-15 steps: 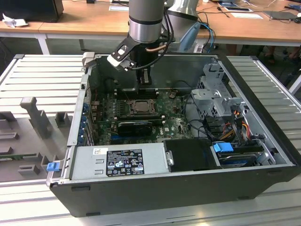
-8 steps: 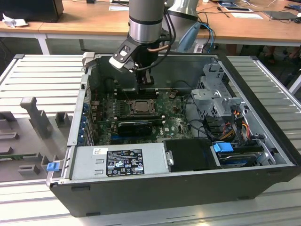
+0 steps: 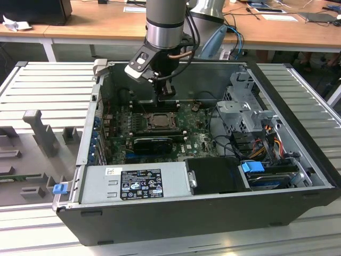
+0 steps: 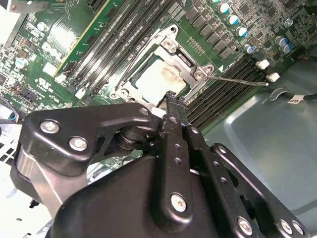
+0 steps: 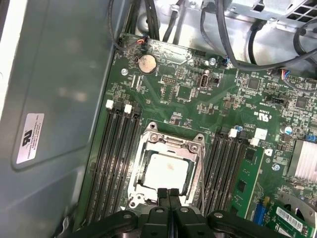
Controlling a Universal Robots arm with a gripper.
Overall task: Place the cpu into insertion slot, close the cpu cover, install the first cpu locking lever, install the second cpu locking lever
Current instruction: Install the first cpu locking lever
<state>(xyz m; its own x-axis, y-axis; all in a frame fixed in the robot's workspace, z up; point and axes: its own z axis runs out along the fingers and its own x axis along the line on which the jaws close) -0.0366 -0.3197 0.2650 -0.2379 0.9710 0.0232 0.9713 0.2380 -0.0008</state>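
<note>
The gripper (image 5: 169,191), closed and empty, hangs at the cover's (image 5: 172,143) edge beside the seated cpu (image 5: 167,171), memory slots (image 5: 117,158) close on both sides.

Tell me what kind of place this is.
Likely a robotics lab or workshop: a robot arm reaches into an open computer case on a slatted metal bench, with wooden desks behind.

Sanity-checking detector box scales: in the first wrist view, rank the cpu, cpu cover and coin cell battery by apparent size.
1. cpu cover: largest, its frame runs all around the chip.
2. cpu: next, seen inside the cover's window.
3. coin cell battery: clearly smallest, though it sits further up the board, which may shrink it somewhat.
</note>
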